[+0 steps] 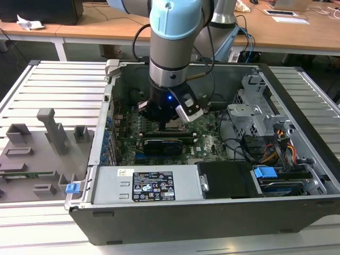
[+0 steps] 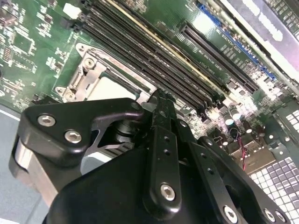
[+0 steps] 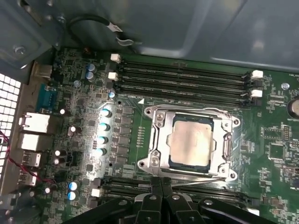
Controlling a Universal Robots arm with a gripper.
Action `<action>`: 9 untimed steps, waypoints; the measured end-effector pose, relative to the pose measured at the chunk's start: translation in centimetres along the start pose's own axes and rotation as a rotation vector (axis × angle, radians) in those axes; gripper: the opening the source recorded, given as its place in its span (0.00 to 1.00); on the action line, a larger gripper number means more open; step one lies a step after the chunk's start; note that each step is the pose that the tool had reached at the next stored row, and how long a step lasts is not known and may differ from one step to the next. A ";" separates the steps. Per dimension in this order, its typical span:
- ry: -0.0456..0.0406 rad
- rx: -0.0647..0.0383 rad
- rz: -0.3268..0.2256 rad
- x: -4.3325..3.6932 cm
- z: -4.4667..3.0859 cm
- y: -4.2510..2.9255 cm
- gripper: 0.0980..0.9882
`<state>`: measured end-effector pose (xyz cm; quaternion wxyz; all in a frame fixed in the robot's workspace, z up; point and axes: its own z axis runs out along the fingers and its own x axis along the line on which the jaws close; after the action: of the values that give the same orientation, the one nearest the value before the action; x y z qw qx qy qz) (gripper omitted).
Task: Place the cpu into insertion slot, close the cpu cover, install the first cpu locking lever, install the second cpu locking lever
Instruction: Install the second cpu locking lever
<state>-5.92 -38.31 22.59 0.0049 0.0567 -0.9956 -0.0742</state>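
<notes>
The cpu lies flat in the insertion slot, silvery-grey top up. The cpu cover is down over it, framing the chip. A thin wire lever runs along the socket edge nearest my gripper, and a second lever lies along the far edge. My fingers are shut together with their tips at the near lever, beside the socket rim. In the second wrist view the shut gripper stands right at the edge of the cover and the cpu. In the exterior view the gripper is low over the motherboard.
Long black memory slots flank the socket on both sides. A black card with a white label sits just in front of the gripper. The case walls, power supply and drive cage close in around the board. Grey fixtures stand outside on the exterior view's left.
</notes>
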 end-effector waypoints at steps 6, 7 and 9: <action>-0.0021 -0.019 0.000 0.52 0.58 -0.10 0.01; -0.0026 -0.022 0.000 0.54 0.65 -0.11 0.01; -0.0041 -0.034 0.000 0.57 0.94 -0.15 0.01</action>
<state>-6.48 -38.38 21.64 0.0039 0.0563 -0.9942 -0.0912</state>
